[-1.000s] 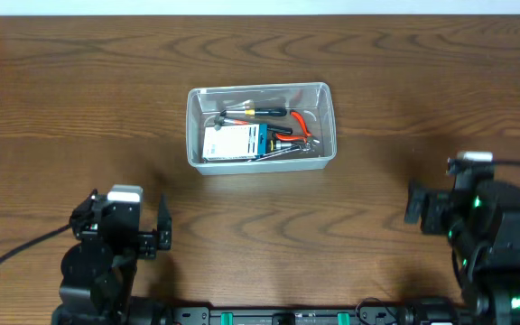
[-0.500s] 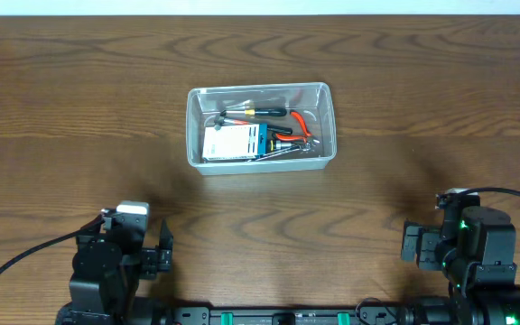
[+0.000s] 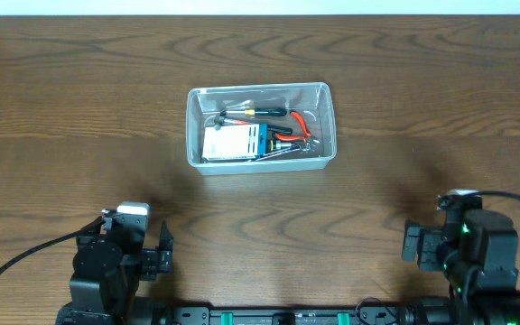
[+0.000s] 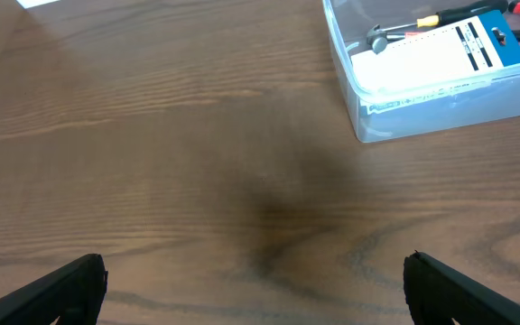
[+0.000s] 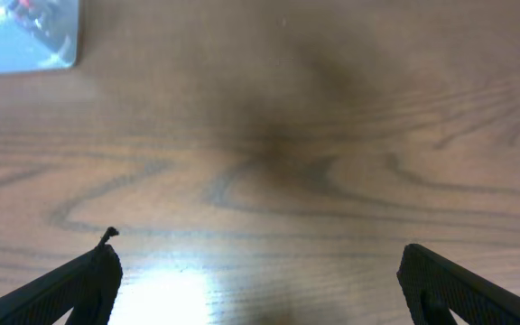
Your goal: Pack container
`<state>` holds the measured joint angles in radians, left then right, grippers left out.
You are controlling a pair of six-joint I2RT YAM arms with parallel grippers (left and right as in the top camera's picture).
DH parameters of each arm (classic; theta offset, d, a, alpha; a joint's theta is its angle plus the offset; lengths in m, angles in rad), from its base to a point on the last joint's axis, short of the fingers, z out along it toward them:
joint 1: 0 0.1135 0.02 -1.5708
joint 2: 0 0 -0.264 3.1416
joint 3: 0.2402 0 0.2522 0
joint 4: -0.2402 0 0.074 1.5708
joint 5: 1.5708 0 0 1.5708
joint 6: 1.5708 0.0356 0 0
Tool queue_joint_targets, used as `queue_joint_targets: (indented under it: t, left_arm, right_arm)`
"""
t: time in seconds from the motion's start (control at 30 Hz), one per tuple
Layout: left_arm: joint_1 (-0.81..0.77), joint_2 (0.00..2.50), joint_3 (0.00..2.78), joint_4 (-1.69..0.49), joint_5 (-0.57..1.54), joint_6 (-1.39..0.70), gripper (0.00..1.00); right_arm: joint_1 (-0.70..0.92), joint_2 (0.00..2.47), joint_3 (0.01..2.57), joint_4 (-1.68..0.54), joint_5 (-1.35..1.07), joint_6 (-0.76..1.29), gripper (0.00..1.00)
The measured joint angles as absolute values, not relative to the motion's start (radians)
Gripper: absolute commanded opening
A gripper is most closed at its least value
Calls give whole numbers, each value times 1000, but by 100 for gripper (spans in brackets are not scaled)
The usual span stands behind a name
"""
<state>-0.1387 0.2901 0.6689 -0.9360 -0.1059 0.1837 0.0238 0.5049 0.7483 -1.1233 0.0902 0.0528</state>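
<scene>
Container [image 3: 193, 126] on table [image 3: 79, 108], box [image 3: 231, 142] inside left, apparently pliers [image 3: 301, 125] right

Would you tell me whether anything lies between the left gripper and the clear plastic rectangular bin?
Nothing visible does: only bare brown wooden table separates the left gripper from the clear plastic rectangular bin.

A dark brown worktop [image 3: 260, 72] with a bold, wavy wood grain fills nearly the whole overhead view. Along the 12 o'clock edge runs a thin pale strip [image 3: 260, 6]; whether it is wall or floor cannot be told. In the right wrist view a bright glare [image 5: 174, 293] sits on the wood at about 7 o'clock. A soft dark shadow [image 4: 278, 217] lies mid-frame in the left wrist view.
</scene>
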Motion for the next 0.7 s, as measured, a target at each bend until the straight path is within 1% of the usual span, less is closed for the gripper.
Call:
queue_joint_targets:
  t: [0.1,0.2,0.33,0.37,0.4,0.47,0.57,0.7]
  left_arm:
    - [-139,290,669,-936,-106,184,98]
    - [-139,290,669,-936,-109,184,98]
    - [-139,290,667,-937,-110,184,98]
    - [-139,290,667,-936,-110,184,98]
    - [-139,290,667,-937,-110,184,98]
    - [-139,290,666,-937,-112,184,98]
    - [-139,290,666,-937,-112,184,98]
    - [-139,290,666,-937,-112,184,98]
  right_arm:
    - [24,418,737,-1057,73,53,99]
    - [23,286,682,-944,39,53,99]
    - [23,128,499,-690,14,53,99]
    - [24,101,424,-575,8,53,99]
    - [24,90,388,-530,6,53,99]
    - [24,70,278,-331,-1,48,99]
    - [31,49,164,-112,-4,19,99]
    - [50,37,102,-6,-9,-61,99]
